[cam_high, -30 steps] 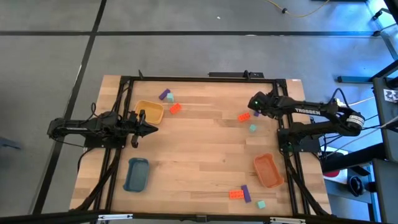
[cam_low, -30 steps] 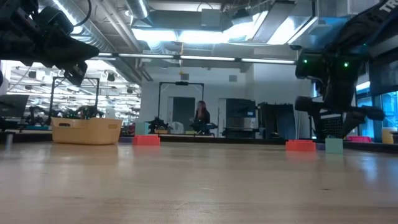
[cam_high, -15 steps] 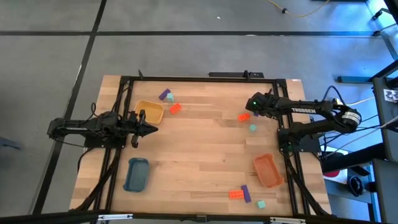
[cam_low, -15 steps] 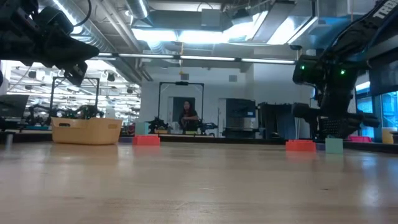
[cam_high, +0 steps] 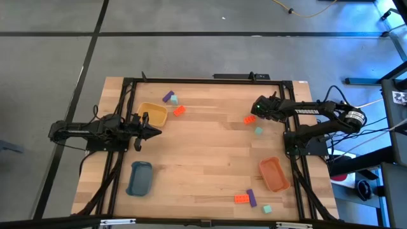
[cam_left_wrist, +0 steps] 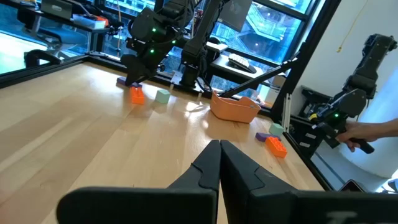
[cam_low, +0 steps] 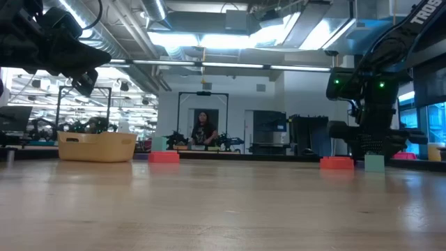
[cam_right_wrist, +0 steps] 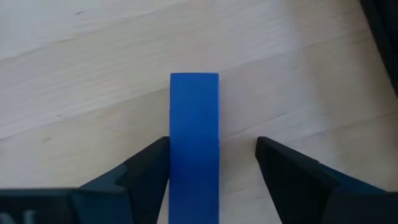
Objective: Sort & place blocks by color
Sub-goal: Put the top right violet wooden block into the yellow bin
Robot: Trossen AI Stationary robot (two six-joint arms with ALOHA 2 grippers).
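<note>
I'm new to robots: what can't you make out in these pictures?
High view: the right gripper covers the blue block beneath it.
Right wrist view: that block runs off the picture's edge, near end unseen.
Low view: the person beyond the table is too small to read.
The left gripper waits by the yellow tray.

Bright overhead light, glary ceiling, soft shadows
</note>
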